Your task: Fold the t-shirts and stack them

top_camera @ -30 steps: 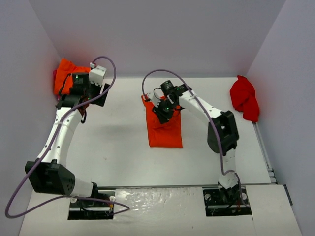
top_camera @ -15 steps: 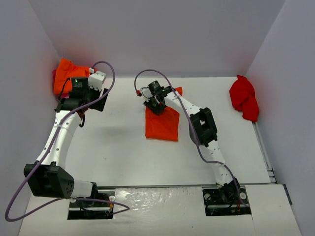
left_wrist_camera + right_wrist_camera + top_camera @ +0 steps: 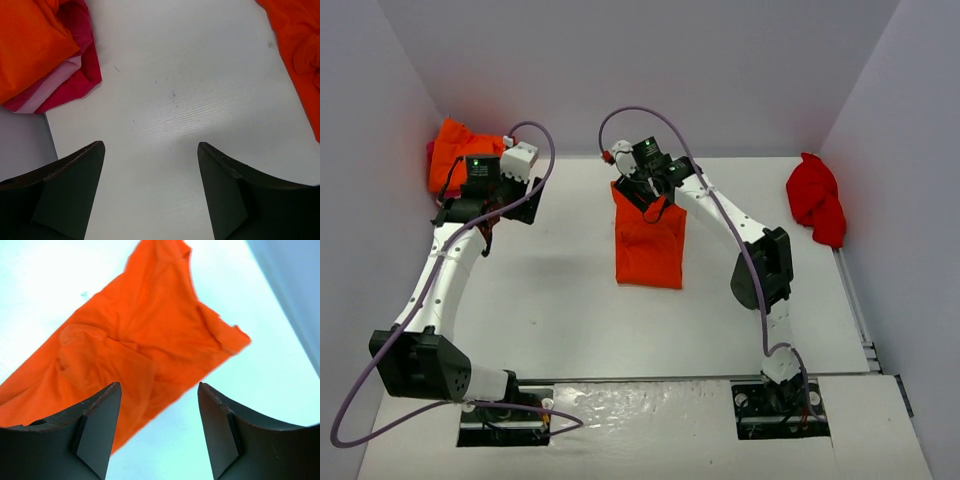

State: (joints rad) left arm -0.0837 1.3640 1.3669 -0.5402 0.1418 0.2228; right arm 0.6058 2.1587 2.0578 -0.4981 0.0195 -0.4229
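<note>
Half a second back the orange shirt [image 3: 648, 250] already lay as a long strip under the right arm [image 3: 720, 215]. It now reaches about as far toward the far wall as before. The right jaws are spread wide above the cloth and hold nothing, so the shirt has been let go and lies in the middle of the bench [image 3: 550, 310]. The right wrist view shows a rumpled lump in it, so we judge this fold is not yet tidy.

The left arm [image 3: 445, 265] has barely moved. Its jaws are also wide and empty, over bare bench just beside the stack [image 3: 452, 150] in the far left corner.

The right wrist covers the shirt's far edge from above, and both wrist views cut the shirt off. The stack shows orange over pink and crimson, but we cannot tell how many shirts it holds. The red shirt [image 3: 815, 200] is a crumpled heap by the right wall, still to be folded.
</note>
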